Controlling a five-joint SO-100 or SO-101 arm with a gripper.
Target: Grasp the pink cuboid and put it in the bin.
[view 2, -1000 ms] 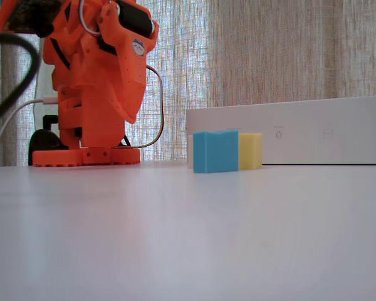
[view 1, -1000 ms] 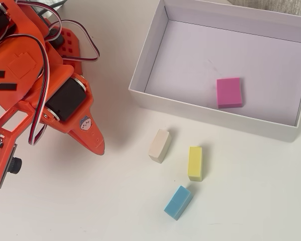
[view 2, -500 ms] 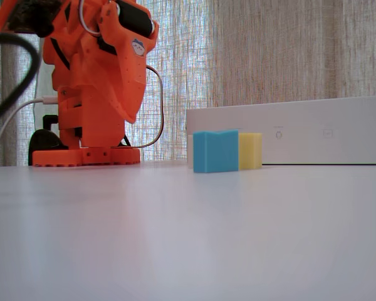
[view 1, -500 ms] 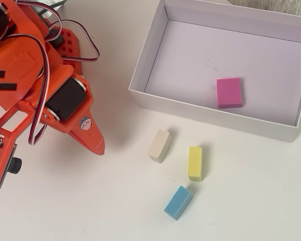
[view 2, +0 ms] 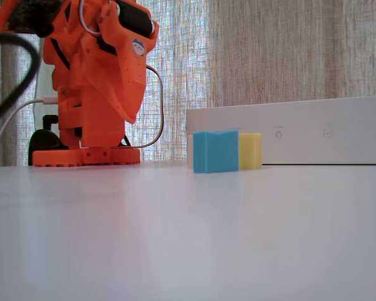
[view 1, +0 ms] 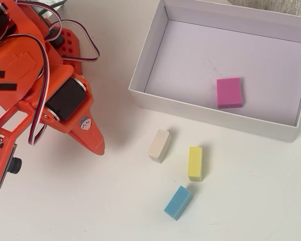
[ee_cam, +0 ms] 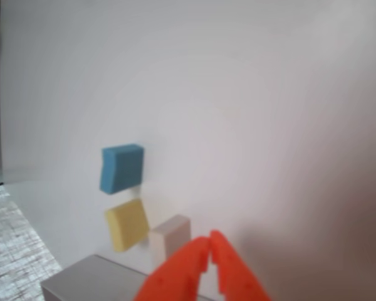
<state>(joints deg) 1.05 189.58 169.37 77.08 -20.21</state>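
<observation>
The pink cuboid [view 1: 229, 92] lies flat on the floor of the bin [view 1: 210, 112], near the bin's front wall in the overhead view. The bin's outer wall shows in the fixed view [view 2: 313, 132] and its corner in the wrist view [ee_cam: 81, 279]; the pink cuboid is hidden in both. My orange gripper [view 1: 98, 148] is shut and empty, well left of the bin and raised above the table [view 2: 131, 116]. In the wrist view its fingertips [ee_cam: 208, 241] meet with nothing between them.
Three loose blocks lie on the white table in front of the bin: a cream block [view 1: 159, 145], a yellow block [view 1: 195, 163] and a blue block [view 1: 178, 202]. The arm's orange base [view 2: 84, 155] stands at the left. A curtain hangs behind.
</observation>
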